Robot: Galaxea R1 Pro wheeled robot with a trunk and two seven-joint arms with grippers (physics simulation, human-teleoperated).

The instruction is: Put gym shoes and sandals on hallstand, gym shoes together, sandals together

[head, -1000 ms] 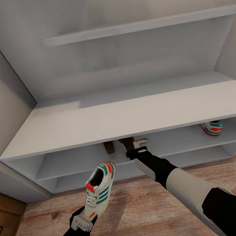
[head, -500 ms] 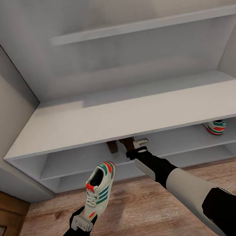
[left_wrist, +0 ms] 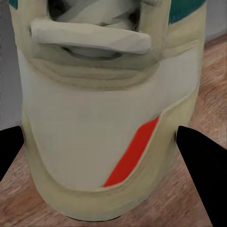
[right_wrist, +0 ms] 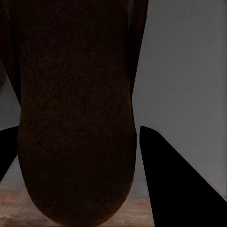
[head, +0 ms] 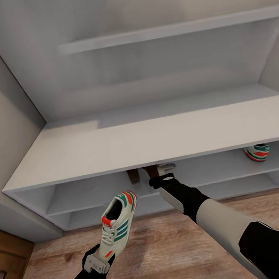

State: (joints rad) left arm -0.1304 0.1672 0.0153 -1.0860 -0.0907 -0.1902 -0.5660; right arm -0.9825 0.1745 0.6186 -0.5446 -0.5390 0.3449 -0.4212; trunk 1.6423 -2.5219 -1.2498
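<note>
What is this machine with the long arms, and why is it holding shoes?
It is a robot tidying shoes, drawn in a computer world. The big picture comes from a camera on its head, looking down at its two arms. The other two come from small cameras near each hand.

Its left gripper holds a white gym shoe with green stripes; close up, you see that shoe between two dark fingers. Its right gripper reaches into the grey shoe rack with a brown sandal between its fingers. Another gym shoe already sits on the upper shelf at the right. Below is the wooden floor.
</note>
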